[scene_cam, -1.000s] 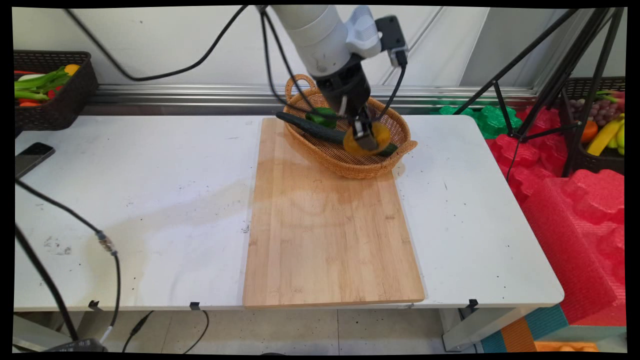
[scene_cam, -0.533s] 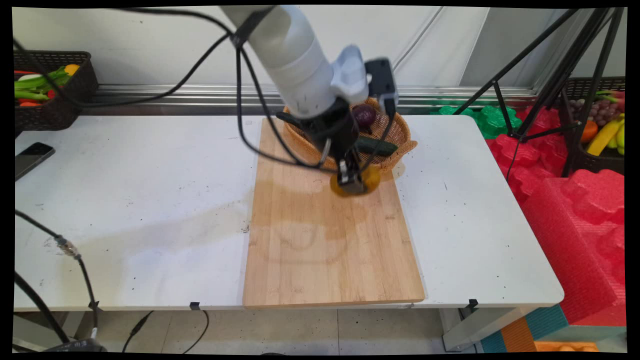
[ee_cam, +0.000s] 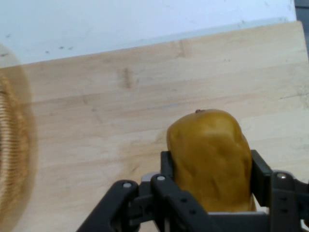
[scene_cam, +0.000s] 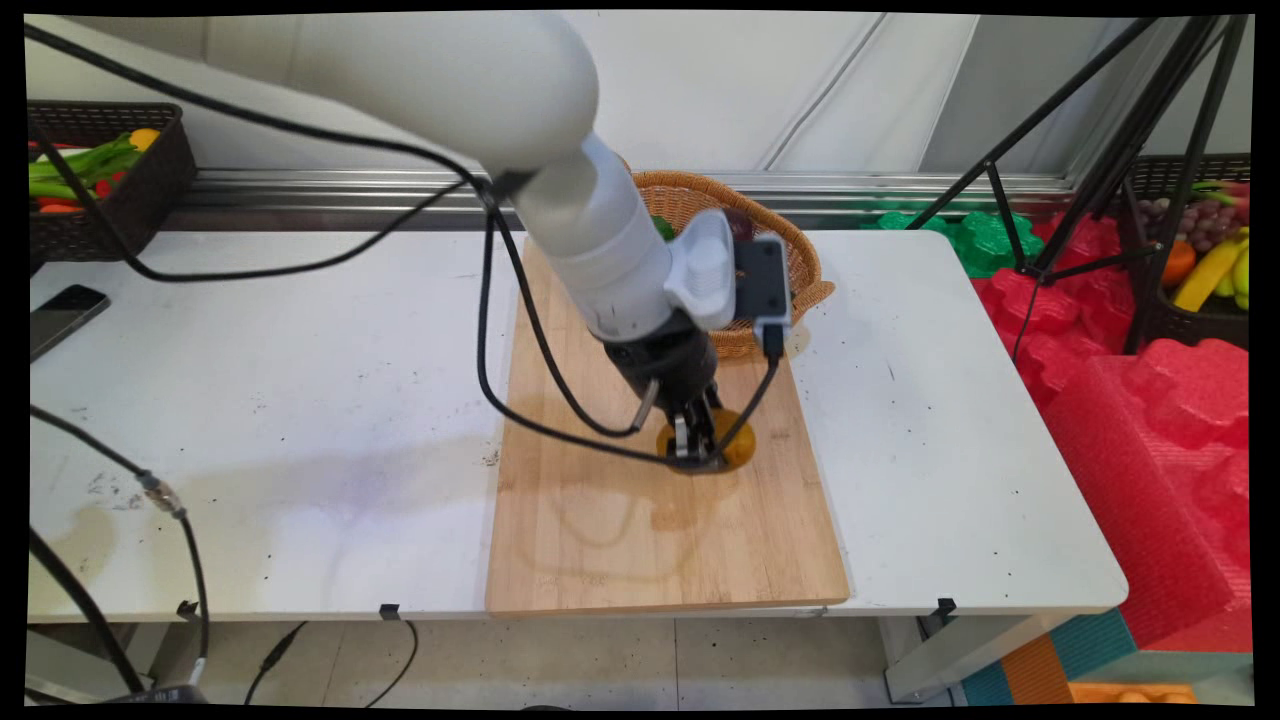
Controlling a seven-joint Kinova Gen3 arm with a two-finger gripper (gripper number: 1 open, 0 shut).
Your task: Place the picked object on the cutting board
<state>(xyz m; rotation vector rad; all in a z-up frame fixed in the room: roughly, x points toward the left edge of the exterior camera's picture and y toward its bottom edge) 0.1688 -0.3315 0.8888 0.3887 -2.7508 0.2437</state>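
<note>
My gripper (scene_cam: 698, 452) is shut on a yellow-brown potato (scene_cam: 738, 447), which shows between the fingers in the hand view as a lumpy potato (ee_cam: 210, 157). It hangs just over the right middle of the wooden cutting board (scene_cam: 600, 540), with the board (ee_cam: 120, 125) filling the hand view below it. Whether the potato touches the board I cannot tell. Behind the arm stands the wicker basket (scene_cam: 790, 255), its rim (ee_cam: 9, 159) at the hand view's left edge, holding a dark purple item (scene_cam: 741, 226) and some green, mostly hidden by the arm.
A black crate of vegetables (scene_cam: 95, 175) sits at the back left, a phone (scene_cam: 60, 315) at the table's left edge. Right of the table are a tripod (scene_cam: 1090, 150), red foam (scene_cam: 1150, 420) and a fruit crate (scene_cam: 1210, 260). Black cables (scene_cam: 180, 520) hang across the left side.
The gripper has carried the potato out of the basket, toward the near side and down, to just above the board's right middle. The arm now hides most of the basket.
</note>
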